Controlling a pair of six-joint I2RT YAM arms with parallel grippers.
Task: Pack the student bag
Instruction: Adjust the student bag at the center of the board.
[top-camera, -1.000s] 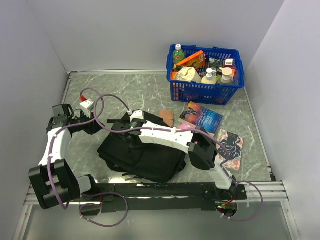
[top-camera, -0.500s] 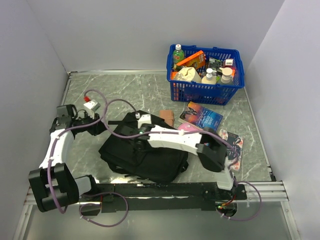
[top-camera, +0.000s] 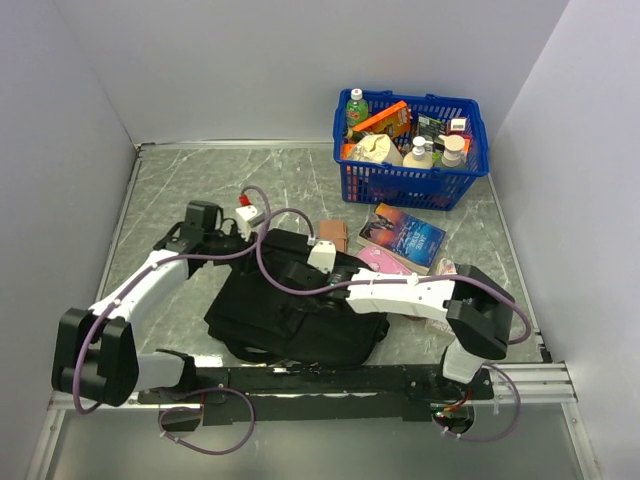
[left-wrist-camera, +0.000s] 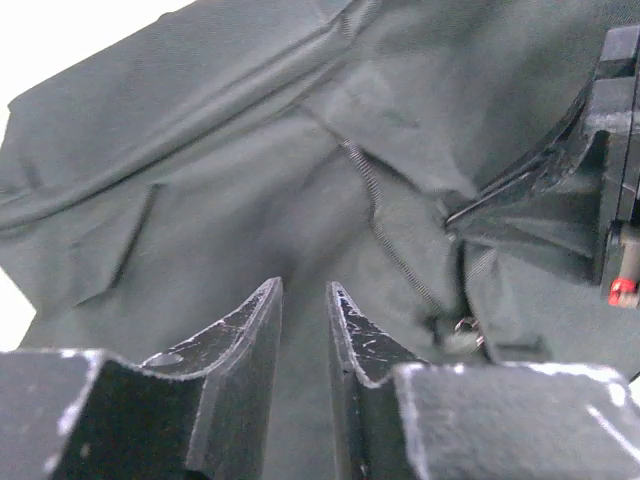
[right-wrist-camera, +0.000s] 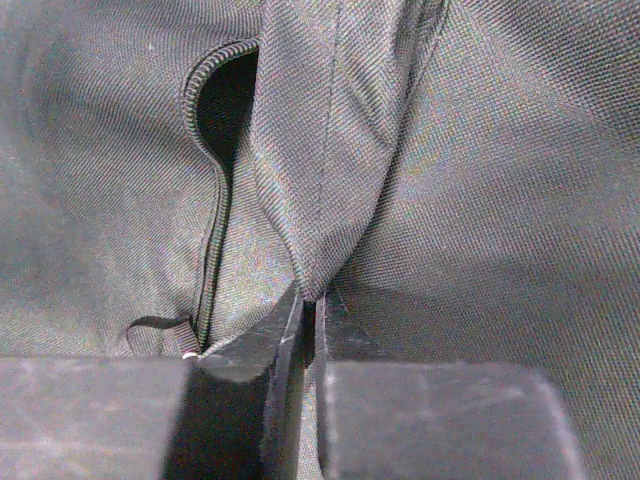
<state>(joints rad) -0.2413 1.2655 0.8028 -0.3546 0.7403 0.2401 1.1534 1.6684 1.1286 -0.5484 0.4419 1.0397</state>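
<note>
Arms I drive: white links on the left arm (top-camera: 150, 285) and right arm (top-camera: 400, 293), boxy black joint housings (top-camera: 480, 325), looping purple cables (top-camera: 258, 255). Black fingers (left-wrist-camera: 240, 335), edges scuffed white.

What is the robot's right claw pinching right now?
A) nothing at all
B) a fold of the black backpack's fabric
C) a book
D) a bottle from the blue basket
B: in the right wrist view, the right gripper is shut on a raised fold of the student bag, beside its partly open zipper.
</note>
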